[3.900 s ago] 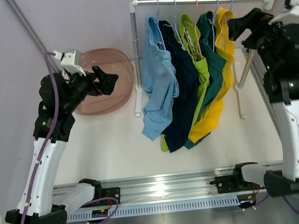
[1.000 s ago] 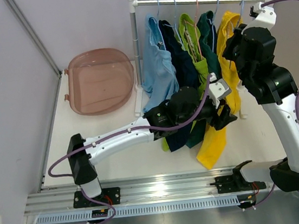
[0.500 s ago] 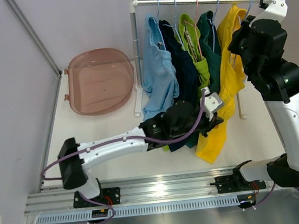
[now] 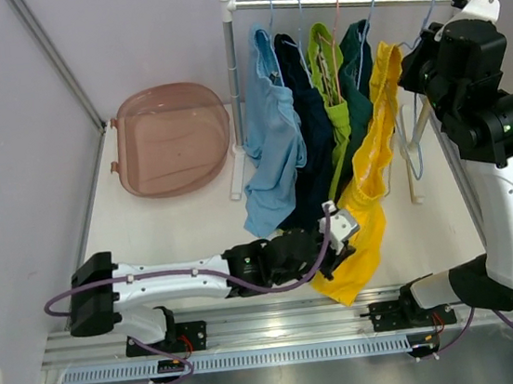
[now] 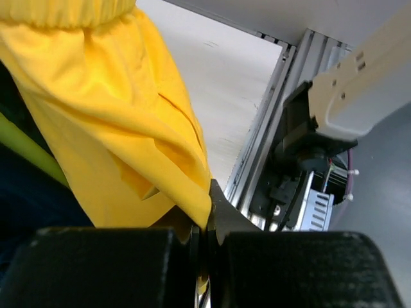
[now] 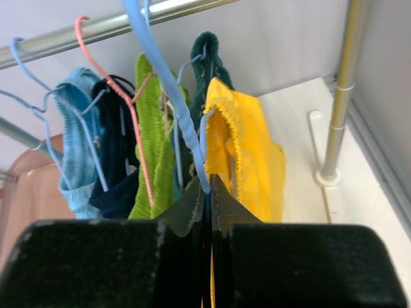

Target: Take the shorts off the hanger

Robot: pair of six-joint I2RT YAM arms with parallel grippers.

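Five shorts hang on the rail: light blue (image 4: pixel 274 143), navy (image 4: pixel 311 138), lime green (image 4: pixel 332 98), dark teal (image 4: pixel 354 72) and bright yellow (image 4: pixel 371 169). The yellow shorts (image 5: pixel 115 128) stretch diagonally from the hanger down toward the table's front. My left gripper (image 4: pixel 341 236) (image 5: pixel 209 200) is shut on their lower part. My right gripper (image 4: pixel 421 41) (image 6: pixel 207 183) is shut on the wire of the blue hanger (image 6: pixel 170 83) at the right end of the rail. The yellow waistband (image 6: pixel 247 147) is bunched on that hanger just beyond the fingertips.
A pink translucent basin (image 4: pixel 170 137) sits at the back left. The white rack post (image 4: pixel 235 92) and metal rail (image 4: pixel 327 0) stand behind the clothes, and the rack's right foot (image 6: pixel 327 176) is on the table. An aluminium track (image 4: pixel 272 321) runs along the front edge.
The left gripper closed on the yellow shorts' lower part and pulled back toward the front edge, stretching them. The right gripper moved the hanger slightly to the right.
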